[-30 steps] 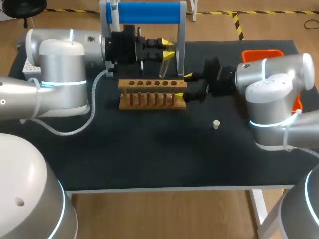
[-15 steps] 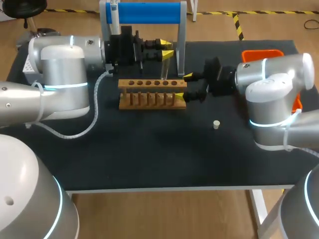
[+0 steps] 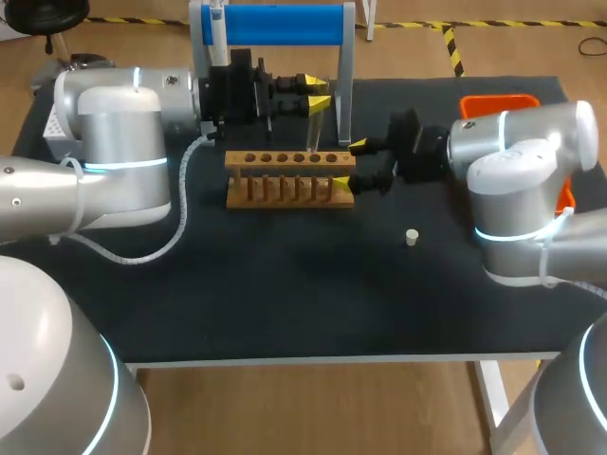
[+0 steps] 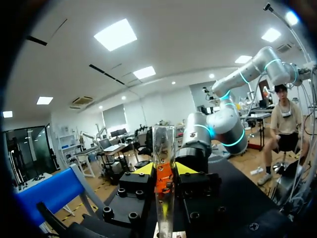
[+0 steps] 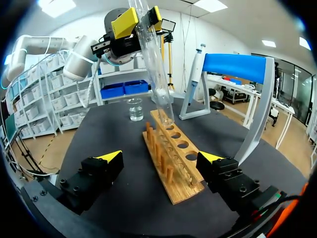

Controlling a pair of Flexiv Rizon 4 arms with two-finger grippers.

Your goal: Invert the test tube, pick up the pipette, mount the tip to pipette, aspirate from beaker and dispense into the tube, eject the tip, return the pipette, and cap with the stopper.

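Left claw [image 3: 320, 93] grips the test tube [image 5: 154, 74] (round end down) over the rack [image 3: 289, 200] — right claw [image 3: 350, 163] spread wide.

The clear glass test tube [image 5: 154, 74] was clamped between the left gripper's [image 5: 140, 19] yellow tips, slightly tilted, its rounded end down and hanging above the wooden rack [image 3: 289, 176], not touching it. The pipette [image 5: 196, 67] hung on the blue-topped stand [image 5: 237, 64] behind the rack. A clear beaker [image 5: 134, 109] stood on the table beyond the rack's far end. The small pale stopper [image 3: 412, 237] stood alone on the mat, well apart from the rack
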